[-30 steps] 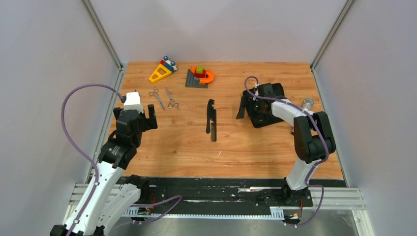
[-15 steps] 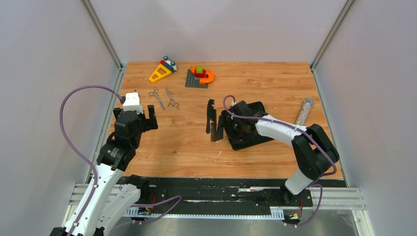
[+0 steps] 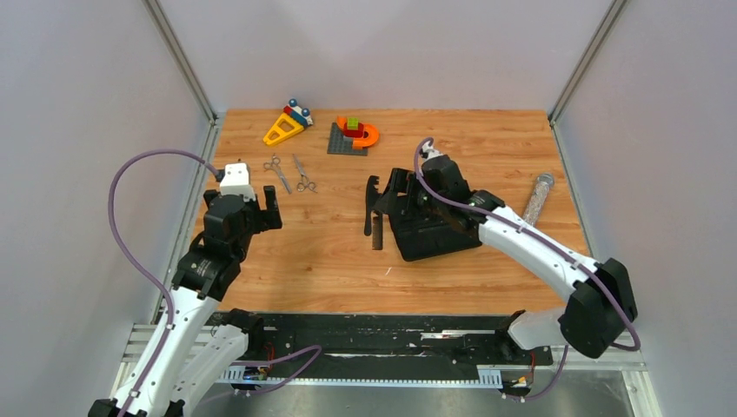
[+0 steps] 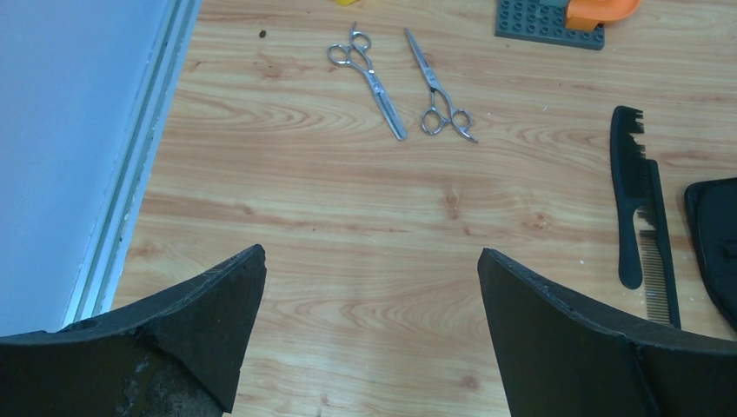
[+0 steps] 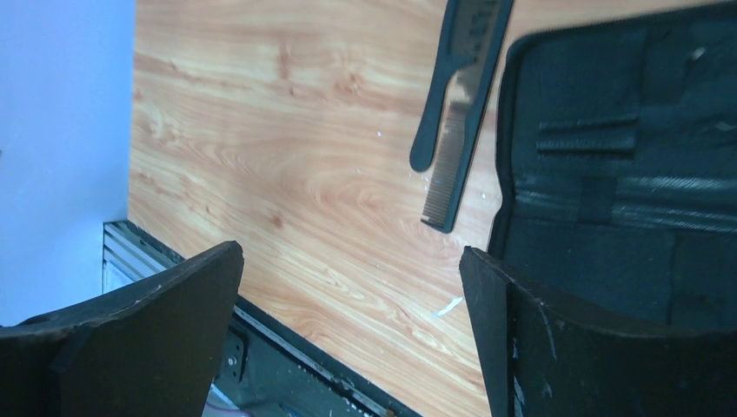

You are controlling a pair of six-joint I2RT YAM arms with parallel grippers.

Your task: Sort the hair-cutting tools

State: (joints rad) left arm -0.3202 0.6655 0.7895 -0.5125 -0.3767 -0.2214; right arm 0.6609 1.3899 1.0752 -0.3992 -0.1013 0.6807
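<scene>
Sorting not started: all four tools lie loose on the worktop (image 3: 487, 139).
Left claw (image 4: 369, 254) is open and empty, with first scissors (image 4: 369, 76) and second scissors (image 4: 441, 91) well ahead of it. Right claw (image 5: 349, 252) is open and empty, with two combs (image 5: 459, 113) just ahead, beside the open black case (image 5: 626, 174), which appears unfilled.

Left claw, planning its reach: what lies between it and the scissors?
Only bare tabletop between left claw and scissors, in the left wrist view.

Two slim silver scissors (image 4: 375, 87) lie flat, blades shut, side by side, handles pointing opposite ways; two long black combs lie flat, well apart from them.
</scene>
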